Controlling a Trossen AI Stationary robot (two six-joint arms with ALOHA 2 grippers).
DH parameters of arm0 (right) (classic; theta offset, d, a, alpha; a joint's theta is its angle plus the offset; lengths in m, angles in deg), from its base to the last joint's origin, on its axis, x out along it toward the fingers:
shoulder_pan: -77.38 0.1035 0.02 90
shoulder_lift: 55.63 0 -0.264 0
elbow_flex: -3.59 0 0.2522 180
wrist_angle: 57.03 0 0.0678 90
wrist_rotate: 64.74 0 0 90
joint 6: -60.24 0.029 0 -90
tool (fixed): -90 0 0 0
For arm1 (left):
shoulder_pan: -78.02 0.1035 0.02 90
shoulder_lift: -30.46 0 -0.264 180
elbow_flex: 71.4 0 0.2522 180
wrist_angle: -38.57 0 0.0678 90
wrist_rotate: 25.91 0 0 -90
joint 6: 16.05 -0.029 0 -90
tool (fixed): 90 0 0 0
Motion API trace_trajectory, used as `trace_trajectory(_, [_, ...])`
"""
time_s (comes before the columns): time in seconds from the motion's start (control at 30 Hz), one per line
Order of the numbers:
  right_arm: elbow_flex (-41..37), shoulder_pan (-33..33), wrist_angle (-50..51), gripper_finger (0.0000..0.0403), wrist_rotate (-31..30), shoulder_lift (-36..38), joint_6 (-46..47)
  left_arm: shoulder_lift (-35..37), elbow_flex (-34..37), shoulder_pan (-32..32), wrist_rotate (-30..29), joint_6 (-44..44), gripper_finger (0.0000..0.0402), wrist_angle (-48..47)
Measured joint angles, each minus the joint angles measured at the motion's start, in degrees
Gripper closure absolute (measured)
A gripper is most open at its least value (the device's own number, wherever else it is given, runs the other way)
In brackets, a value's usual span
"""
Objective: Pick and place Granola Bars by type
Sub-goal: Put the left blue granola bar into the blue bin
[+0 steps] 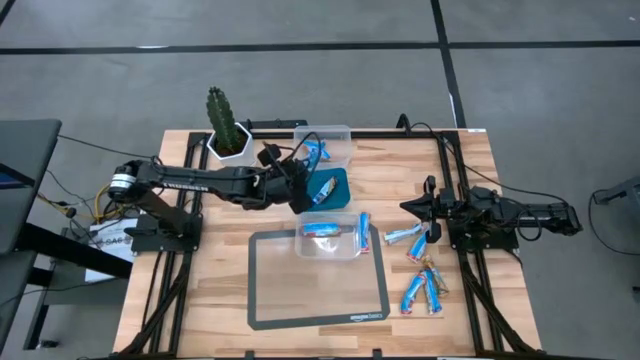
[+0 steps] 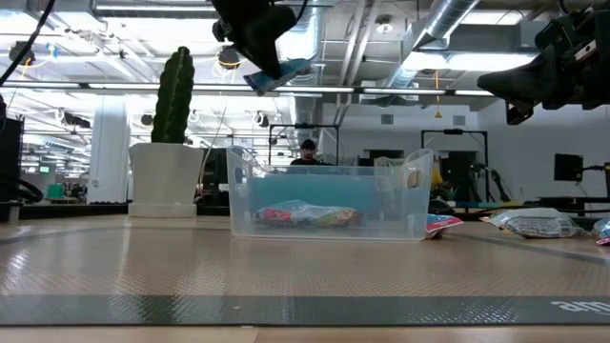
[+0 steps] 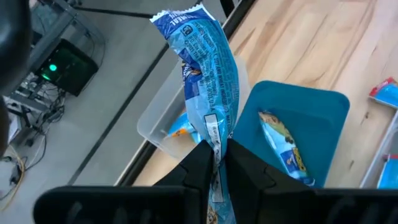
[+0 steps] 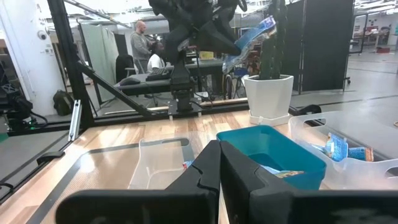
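Held bar: a granola bar (image 3: pixel 208 74), shiny blue wrapper with a crimped white-edged end, hangs above the teal container (image 1: pixel 327 189).
Left gripper (image 3: pixel 216 163): my fingers are clenched on its lower end.
Other bars: blue ones lie loose at 3 o'clock of the clear container (image 1: pixel 328 240).
Right gripper (image 1: pixel 417 206): my fingers are pressed together, parked at 3 o'clock.

A grey concrete floor (image 1: pixel 300 70) crossed by dark lines surrounds the wooden table (image 1: pixel 200 280), while beyond it bright ceiling lights (image 2: pixel 143 86), silver ducts (image 2: pixel 448 29) and desks fill the room.
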State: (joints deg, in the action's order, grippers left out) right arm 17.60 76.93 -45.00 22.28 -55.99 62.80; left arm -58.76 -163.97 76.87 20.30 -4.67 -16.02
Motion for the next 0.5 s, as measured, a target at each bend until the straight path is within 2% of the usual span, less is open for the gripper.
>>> trace_trajectory(0.3, [0.0, 0.0, 0.0, 0.0403, 0.0, 0.0, 0.0, 0.0, 5.8, 3.2, 6.6, -5.9, 0.0365, 6.9])
trace_trajectory(0.5, [0.0, 0.0, 0.0, 0.0403, 0.0, 0.0, 0.0, -1.5, 9.2, 5.2, 14.3, -10.5, 0.0365, 12.4])
